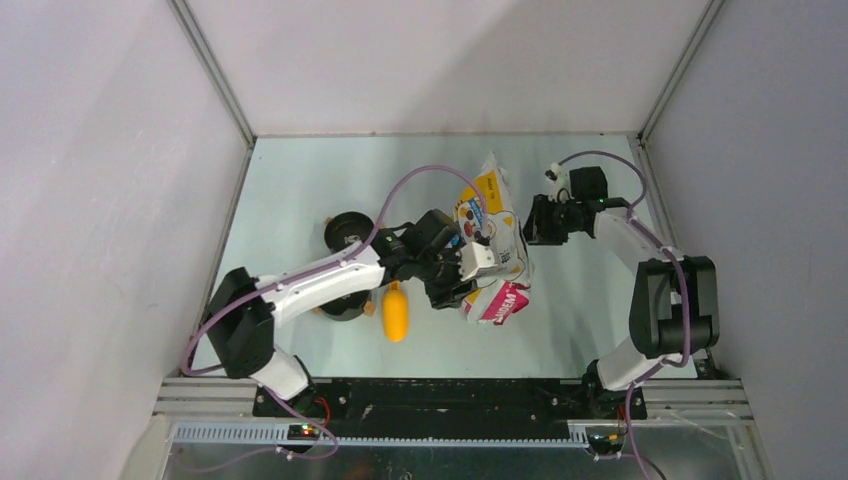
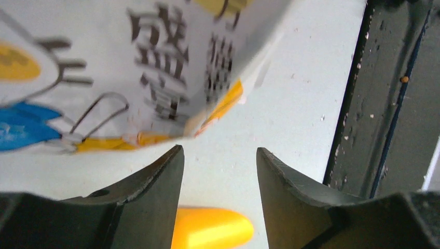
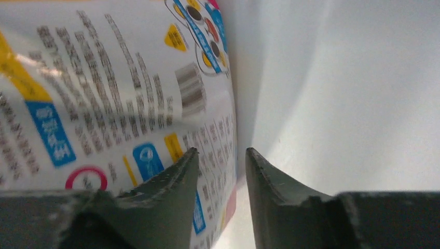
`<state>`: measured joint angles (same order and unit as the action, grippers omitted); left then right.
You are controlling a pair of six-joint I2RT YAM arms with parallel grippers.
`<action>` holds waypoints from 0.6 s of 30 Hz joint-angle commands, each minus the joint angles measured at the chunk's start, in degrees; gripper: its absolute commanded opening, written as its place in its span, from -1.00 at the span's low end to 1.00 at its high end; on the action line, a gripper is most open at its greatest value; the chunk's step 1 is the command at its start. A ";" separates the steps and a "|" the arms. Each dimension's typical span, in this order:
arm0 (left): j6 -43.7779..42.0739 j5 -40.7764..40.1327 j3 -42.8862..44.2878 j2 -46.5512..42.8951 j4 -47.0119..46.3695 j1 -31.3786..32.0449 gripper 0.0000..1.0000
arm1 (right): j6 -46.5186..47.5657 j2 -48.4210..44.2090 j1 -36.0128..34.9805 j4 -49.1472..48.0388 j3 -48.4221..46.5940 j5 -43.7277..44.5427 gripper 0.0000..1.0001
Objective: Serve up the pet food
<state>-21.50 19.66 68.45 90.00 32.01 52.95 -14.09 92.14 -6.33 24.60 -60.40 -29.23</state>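
Though the task turns on kibble, none shows from above; it is presumably inside the bag (image 1: 495, 215), which lies on the table (image 1: 300, 180) between the two arms. The left gripper (image 1: 462, 272) sits at the bag's near-left side and the right gripper (image 1: 530, 225) at its right edge. A scoop (image 1: 396, 312) lies just left of the left gripper, and a black round dish (image 1: 345, 232) rests farther left.

From the left wrist, the fingers stand apart with nothing between them. A curled corner of the bag (image 2: 155, 62) hangs just ahead of the tips, and the scoop (image 2: 210, 228) shows beneath them. A small brown speck (image 2: 404, 79) in the dark rail (image 2: 363, 104) may be a stray pellet, but it is too small to tell.

From the right wrist, the fingers are also parted and grip nothing. The bag's (image 3: 104, 93) printed side fills the left of the view, its edge just beyond the tips.

Kibble is likely light, dry and loose. It would roll and scatter, so fingers cannot pinch it; it has to travel in the bag or scoop. The bag looks like thin, slick, crinkly film whose load would shift when it is tilted. A flat seam or corner near the top seems the surest hold, with the second gripper steadying the opposite edge.
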 commanded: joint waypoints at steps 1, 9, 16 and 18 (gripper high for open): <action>-2.63 -0.59 0.41 -8.29 3.40 -2.15 0.20 | 4.37 -8.18 4.77 8.97 -1.51 -4.68 -0.04; -17.20 -26.54 5.01 -16.63 12.55 -4.47 0.23 | 24.56 -28.30 14.62 21.16 -14.47 -7.03 0.57; -1.78 -27.76 18.29 -17.22 2.55 -12.49 0.69 | 25.40 -36.30 12.71 19.28 -18.86 -6.67 0.85; 8.33 -14.02 25.43 -14.52 6.69 -15.35 0.69 | 24.70 -33.91 7.59 24.82 -21.51 -5.05 0.77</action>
<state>-30.00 -7.07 81.41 73.65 40.36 41.82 9.67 53.58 6.81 42.72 -79.00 -35.22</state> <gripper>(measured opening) 0.836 0.922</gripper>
